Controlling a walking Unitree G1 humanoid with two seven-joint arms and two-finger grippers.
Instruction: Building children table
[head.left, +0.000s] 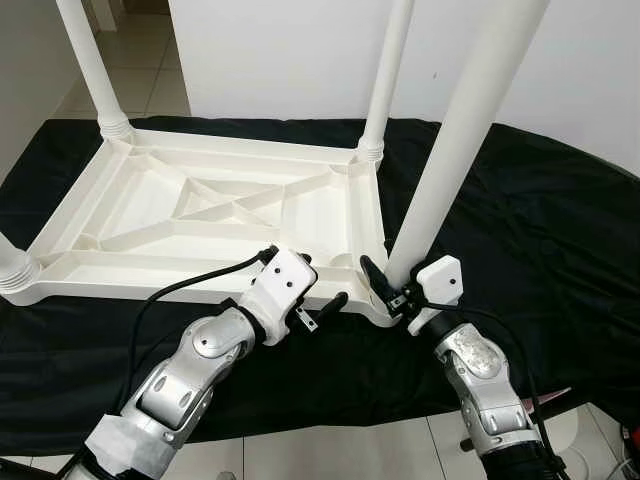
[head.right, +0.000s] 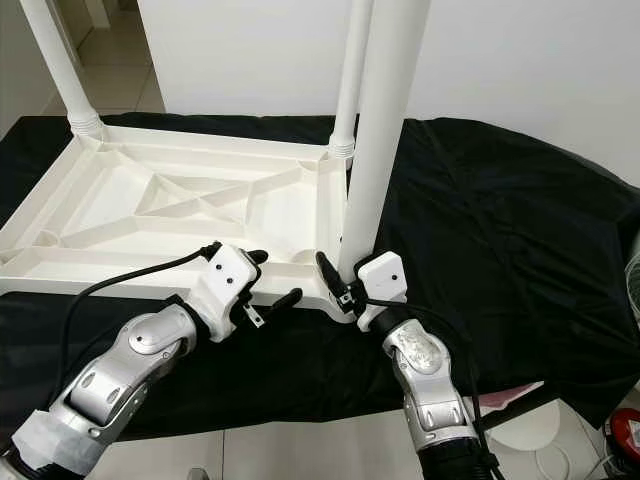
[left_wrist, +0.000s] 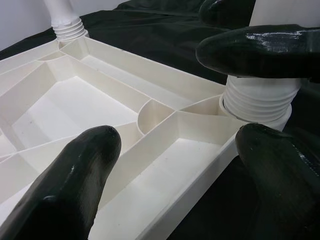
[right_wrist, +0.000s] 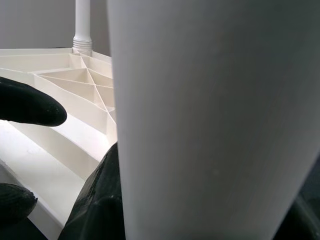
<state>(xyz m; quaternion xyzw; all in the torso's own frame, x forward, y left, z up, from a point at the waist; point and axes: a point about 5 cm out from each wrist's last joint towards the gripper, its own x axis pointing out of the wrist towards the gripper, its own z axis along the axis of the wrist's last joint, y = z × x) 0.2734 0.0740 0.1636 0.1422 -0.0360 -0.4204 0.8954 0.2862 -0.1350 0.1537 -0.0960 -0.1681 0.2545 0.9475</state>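
A white plastic table top lies upside down on a black cloth, its ribbed underside facing up. Legs stand in the far left corner and the far right corner, and a collar of another shows at the near left. The fourth leg stands tilted in the near right corner socket. My right gripper is shut on this leg just above its threaded base. My left gripper is open and straddles the near rim beside that corner, one finger inside the rim and one outside.
The black cloth covers the low surface under the table. A white wall stands close behind. Tiled floor shows at the near edge, with a pink item and a red object at the lower right.
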